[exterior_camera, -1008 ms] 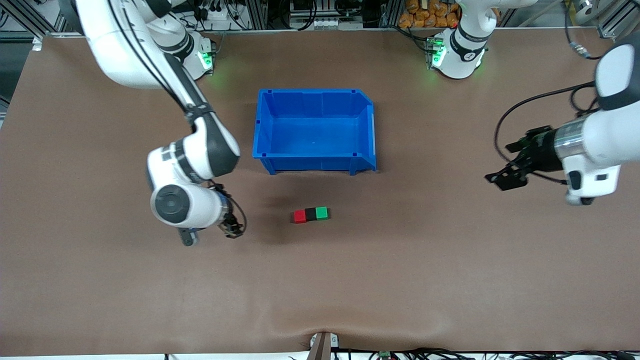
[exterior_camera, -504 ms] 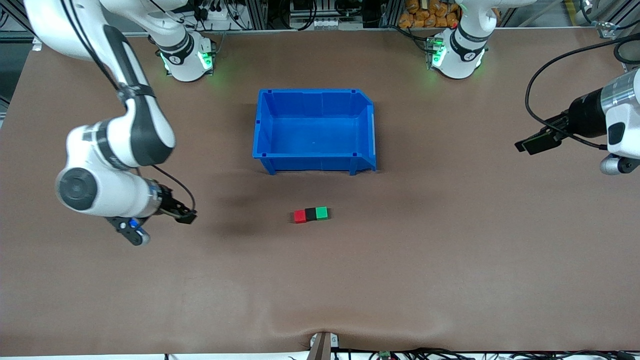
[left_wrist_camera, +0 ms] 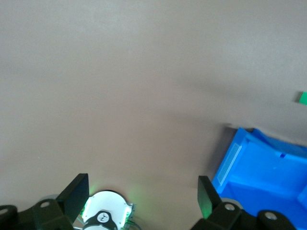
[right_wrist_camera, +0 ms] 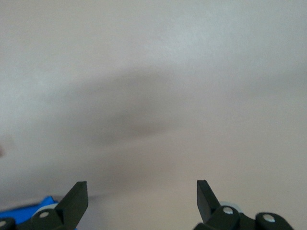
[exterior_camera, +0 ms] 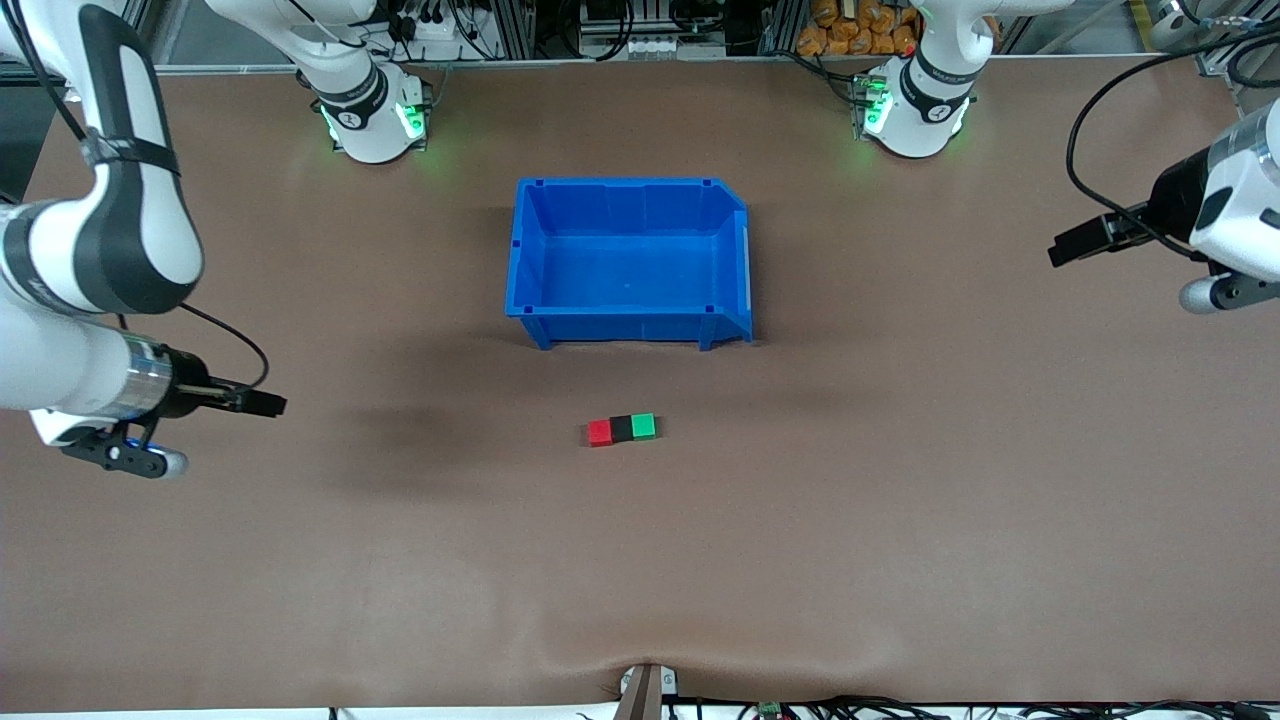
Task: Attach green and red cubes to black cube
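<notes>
- Your right gripper (exterior_camera: 268, 404) hangs over the table near the right arm's end, fingers spread wide, holding nothing
- The red cube (exterior_camera: 599, 432), black cube (exterior_camera: 622, 429) and green cube (exterior_camera: 644, 426) touch in one row, nearer the front camera than the blue bin (exterior_camera: 628, 325)
- Your left gripper (exterior_camera: 1068, 247) hangs at the left arm's end, spread wide too
- The row runs from arm to arm, and the job looks done

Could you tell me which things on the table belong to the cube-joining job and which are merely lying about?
Part of the job:
- red cube, black cube and green cube, touching in a row
- left gripper and right gripper, both open and empty, over the table's ends

Lying about:
- blue bin, farther from the front camera than the cubes
</notes>
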Robot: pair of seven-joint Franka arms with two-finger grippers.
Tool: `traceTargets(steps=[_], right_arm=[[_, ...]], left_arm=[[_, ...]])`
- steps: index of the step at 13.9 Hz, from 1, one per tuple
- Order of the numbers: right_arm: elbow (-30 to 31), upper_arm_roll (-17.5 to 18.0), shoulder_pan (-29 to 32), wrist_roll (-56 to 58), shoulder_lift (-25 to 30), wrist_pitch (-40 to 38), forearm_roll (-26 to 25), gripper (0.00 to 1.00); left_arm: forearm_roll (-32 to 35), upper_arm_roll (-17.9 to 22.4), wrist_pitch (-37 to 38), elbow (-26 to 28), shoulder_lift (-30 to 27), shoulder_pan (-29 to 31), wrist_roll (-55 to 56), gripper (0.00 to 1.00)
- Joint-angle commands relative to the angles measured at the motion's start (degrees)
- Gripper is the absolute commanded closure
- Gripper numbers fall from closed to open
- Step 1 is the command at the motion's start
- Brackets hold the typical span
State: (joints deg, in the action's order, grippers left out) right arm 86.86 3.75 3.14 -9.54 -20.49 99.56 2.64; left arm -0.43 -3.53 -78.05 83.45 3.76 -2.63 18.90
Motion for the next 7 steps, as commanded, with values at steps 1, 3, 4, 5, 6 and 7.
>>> traceTargets(steps=[1,3,4,5,6,7], right_arm=[[2.3,1.0,2.1,10.7,4.7,-0.2,-2.4,0.00],[1.7,1.2,1.8,16.3,6.5,-0.2,-5.3,0.00],[1.7,1.3,1.6,18.5,7.8,-0.2,-6.1,0.00],[1.6,1.3,1.6,20.6,9.0,-0.3,-6.2,0.00],[1.7,1.3,1.7,22.1,10.5,-0.4,-6.3,0.00],[1.6,1.2,1.8,22.1,11.6,-1.2,-6.2,0.00]], left_arm=[[1.4,0.7,-3.5,8.3,-7.2,-1.0,-4.3,0.00],[1.4,0.5,-7.5,15.5,-12.9,-0.9,-5.1,0.00],[1.4,0.4,-8.8,17.9,-15.0,-1.0,-5.2,0.00],[1.4,0.4,-9.5,19.6,-16.4,-1.0,-5.5,0.00],[1.4,0.2,-9.9,20.9,-17.5,-1.1,-5.6,0.00],[1.4,0.1,-10.2,21.3,-18.0,-1.1,-5.6,0.00]])
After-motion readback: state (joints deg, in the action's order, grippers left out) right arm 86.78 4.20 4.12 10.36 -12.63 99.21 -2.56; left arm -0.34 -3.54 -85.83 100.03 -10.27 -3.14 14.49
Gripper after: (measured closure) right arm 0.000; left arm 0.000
